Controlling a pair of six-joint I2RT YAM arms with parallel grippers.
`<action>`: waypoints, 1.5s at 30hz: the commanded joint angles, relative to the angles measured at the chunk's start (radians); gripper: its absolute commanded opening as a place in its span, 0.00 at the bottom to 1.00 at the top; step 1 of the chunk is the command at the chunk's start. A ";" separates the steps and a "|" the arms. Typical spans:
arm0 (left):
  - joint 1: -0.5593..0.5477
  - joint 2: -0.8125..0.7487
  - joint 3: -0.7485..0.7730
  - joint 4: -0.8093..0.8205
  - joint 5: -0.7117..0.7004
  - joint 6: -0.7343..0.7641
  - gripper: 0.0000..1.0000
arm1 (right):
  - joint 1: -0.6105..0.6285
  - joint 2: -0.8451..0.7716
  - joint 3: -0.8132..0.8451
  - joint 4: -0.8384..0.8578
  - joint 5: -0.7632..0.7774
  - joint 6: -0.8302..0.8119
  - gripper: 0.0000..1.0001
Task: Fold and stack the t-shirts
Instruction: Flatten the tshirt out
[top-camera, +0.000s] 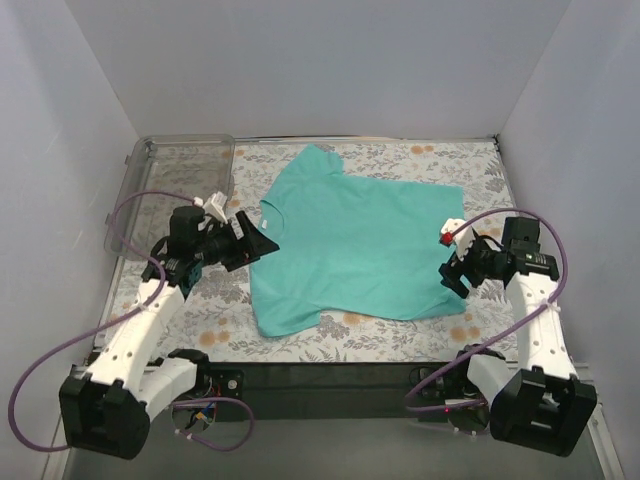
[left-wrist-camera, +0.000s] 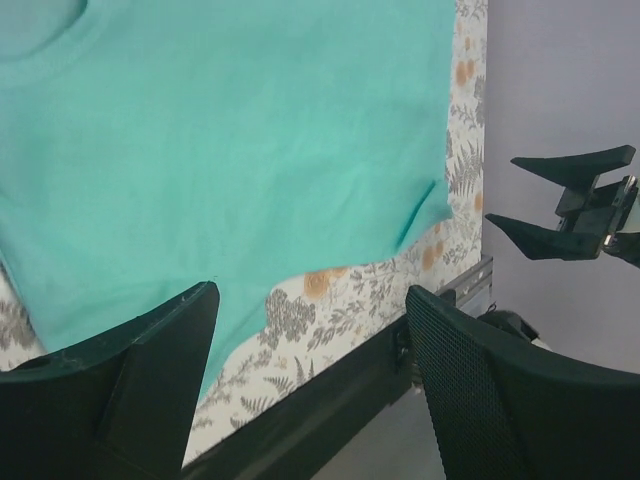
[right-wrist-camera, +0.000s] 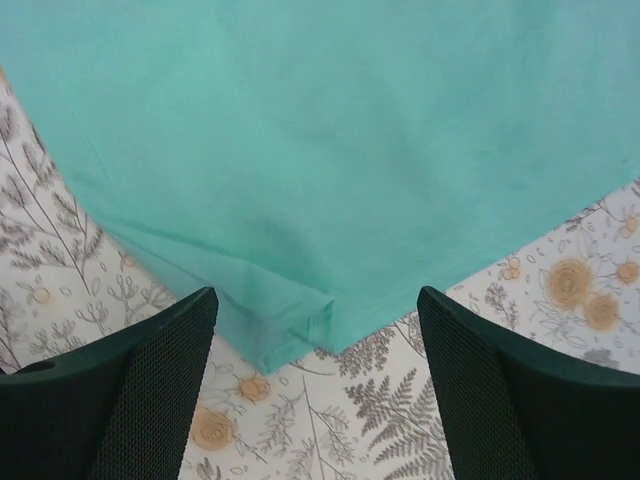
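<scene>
From above, one plain teal t-shirt (top-camera: 355, 245) lies spread sideways in the middle of the table, collar to the left, hem to the right, and one short sleeve pointing at the far wall. The left gripper (top-camera: 250, 240) sits just beside the collar. The right gripper (top-camera: 452, 272) is at the near corner of the hem. A flowered cloth (top-camera: 400, 340) covers the table, a clear plastic bin (top-camera: 170, 190) stands in the far left corner, and pale walls (top-camera: 300, 60) close it in.

The left wrist camera shows smooth fabric with a small crease near one corner; the left jaws stand wide and hold nothing. The right gripper shows across the table with its jaws apart.

The right wrist camera shows a shirt corner with a doubled edge between wide, empty jaws.
</scene>
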 joint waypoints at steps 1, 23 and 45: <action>-0.003 0.163 0.076 0.217 -0.004 0.030 0.70 | -0.004 0.127 0.068 0.134 -0.152 0.261 0.72; 0.010 1.357 1.039 0.466 -0.062 0.186 0.70 | -0.002 0.822 0.513 0.817 0.195 1.100 0.65; 0.017 1.569 1.325 0.361 -0.237 0.397 0.68 | -0.009 1.078 0.683 0.853 0.058 1.104 0.65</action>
